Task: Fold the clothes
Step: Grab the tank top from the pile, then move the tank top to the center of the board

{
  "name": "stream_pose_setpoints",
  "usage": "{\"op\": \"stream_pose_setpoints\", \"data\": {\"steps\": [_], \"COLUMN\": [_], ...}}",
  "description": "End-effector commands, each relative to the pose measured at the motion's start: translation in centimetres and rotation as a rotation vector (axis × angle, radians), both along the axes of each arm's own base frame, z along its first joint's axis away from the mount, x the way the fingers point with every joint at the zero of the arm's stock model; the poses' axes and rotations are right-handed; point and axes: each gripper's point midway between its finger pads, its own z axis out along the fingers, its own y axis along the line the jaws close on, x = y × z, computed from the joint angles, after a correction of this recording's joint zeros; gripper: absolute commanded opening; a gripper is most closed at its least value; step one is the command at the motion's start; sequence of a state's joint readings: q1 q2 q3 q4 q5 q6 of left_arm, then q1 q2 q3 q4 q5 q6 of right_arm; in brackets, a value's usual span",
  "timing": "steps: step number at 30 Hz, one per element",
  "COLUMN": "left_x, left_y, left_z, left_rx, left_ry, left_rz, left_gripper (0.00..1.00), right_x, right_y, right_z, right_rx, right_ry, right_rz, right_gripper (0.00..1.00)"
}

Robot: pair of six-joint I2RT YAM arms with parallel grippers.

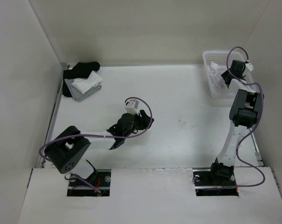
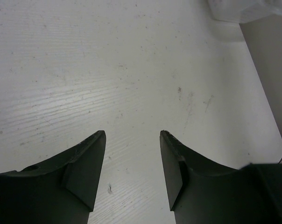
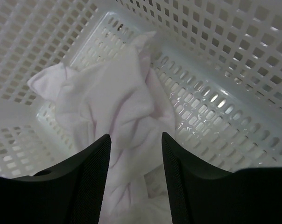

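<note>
Black right fingers stand wide apart, close over the white top. It lies crumpled on the floor of the white lattice basket. Its folds fill the gap between the fingers and spread out ahead of their tips. Whether the tips touch the fabric I cannot tell. Left fingers are spread wide too, gripping nothing, with only the scuffed desk between and ahead of them. Well apart from them, at the desk's far left corner, sits a pile of black, white and grey garments.

White top, white gridded basket, black, white, grey pile
</note>
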State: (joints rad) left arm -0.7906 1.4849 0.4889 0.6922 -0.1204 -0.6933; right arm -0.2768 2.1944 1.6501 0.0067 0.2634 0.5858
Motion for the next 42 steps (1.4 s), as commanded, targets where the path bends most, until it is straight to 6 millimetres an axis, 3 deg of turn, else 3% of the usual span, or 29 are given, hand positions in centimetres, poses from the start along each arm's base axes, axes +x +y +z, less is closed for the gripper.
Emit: {"op": "stream_pose_setpoints", "data": {"steps": [1,4,6,8,9,11,12,13,14,16,17,18,21,23,24,26,28,29,30,31,34,36,37,38,39,42], "left_x": [0.4,0.7,1.1,1.2,1.3,1.5,1.4,1.4,1.4,1.4,1.4,1.4,1.5,1.8,1.9,2.2,2.8,2.9,3.3,3.6,3.7,3.6,3.3,3.2,3.0,2.3], "left_y": [-0.2,0.2,0.6,0.8,0.9,1.0,1.0,1.0,0.9,0.9,0.9,0.9,1.5,2.2,2.4,3.2,5.2,5.7,7.6,8.9,11.3,13.5,15.3,16.7,17.7,20.1], "left_z": [1.4,1.4,1.2,1.2,1.3,1.2,1.2,1.2,1.4,1.4,1.4,1.5,2.0,2.1,2.1,2.6,3.5,3.7,4.5,5.0,5.9,6.2,6.1,6.0,5.7,4.1], "left_rx": [-0.062,-0.064,-0.063,-0.072,-0.075,-0.076,-0.077,-0.079,-0.082,-0.083,-0.085,-0.088,-0.089,-0.097,-0.099,-0.112,-0.146,-0.154,-0.192,-0.215,-0.256,-0.272,-0.276,-0.275,-0.269,-0.240], "left_ry": [-0.038,-0.038,-0.035,-0.030,-0.033,-0.033,-0.030,-0.028,-0.033,-0.035,-0.031,-0.032,-0.052,-0.053,-0.053,-0.061,-0.066,-0.065,-0.070,-0.077,-0.075,-0.074,-0.071,-0.066,-0.058,-0.024], "left_rz": [-0.006,0.006,0.018,0.023,0.028,0.030,0.030,0.026,0.024,0.026,0.025,0.024,0.044,0.067,0.072,0.096,0.155,0.168,0.222,0.257,0.317,0.372,0.421,0.459,0.487,0.556], "left_gripper": [0.49,0.49,0.49,0.49,0.49,0.49,0.49,0.49,0.49,0.49,0.49,0.49,0.49,0.48,0.48,0.48,0.48,0.48,0.48,0.48,0.48,0.48,0.48,0.48,0.48,0.48], "right_x": [2.6,3.8,4.5,4.6,4.2,3.8,2.9,2.4,1.1,-0.4,-2.3,-3.3,-8.9,-12.8,-13.9,-18.2,-24.4,-25.8,-29.3,-31.5,-33.8,-33.5,-31.6,-30.2,-27.8,-22.0], "right_y": [-1.6,-1.7,-1.7,-1.7,-1.5,-1.3,-0.5,0.1,1.4,2.8,4.8,5.8,12.9,18.4,19.9,24.6,30.1,31.0,33.0,34.3,36.7,39.0,41.1,42.0,43.3,45.4], "right_z": [1.3,0.7,0.4,0.4,2.0,4.5,8.7,10.5,14.0,17.5,21.2,22.9,30.4,33.7,34.4,37.1,40.7,41.6,43.8,44.9,44.3,41.2,36.7,33.8,29.1,19.9], "right_rx": [-0.031,-0.016,-0.007,0.002,0.012,-0.001,-0.023,-0.031,-0.043,-0.055,-0.066,-0.069,-0.074,-0.037,-0.024,0.007,0.049,0.057,0.083,0.109,0.169,0.201,0.218,0.233,0.257,0.270], "right_ry": [-0.004,0.028,0.041,0.035,-0.017,-0.114,-0.248,-0.299,-0.384,-0.456,-0.531,-0.569,-0.731,-0.812,-0.832,-0.903,-0.995,-1.016,-1.070,-1.092,-1.075,-1.005,-0.901,-0.833,-0.733,-0.572], "right_rz": [-0.019,-0.017,-0.009,-0.015,-0.032,-0.034,-0.022,-0.013,0.002,0.018,0.048,0.064,0.195,0.325,0.361,0.478,0.641,0.673,0.753,0.807,0.884,0.927,0.940,0.935,0.925,0.921], "right_gripper": [0.53,0.50,0.36,0.12,0.01,0.00,0.00,0.00,0.00,0.00,0.00,0.00,0.01,0.01,0.01,0.01,0.01,0.01,0.02,0.02,0.03,0.04,0.04,0.05,0.06,0.10]}}
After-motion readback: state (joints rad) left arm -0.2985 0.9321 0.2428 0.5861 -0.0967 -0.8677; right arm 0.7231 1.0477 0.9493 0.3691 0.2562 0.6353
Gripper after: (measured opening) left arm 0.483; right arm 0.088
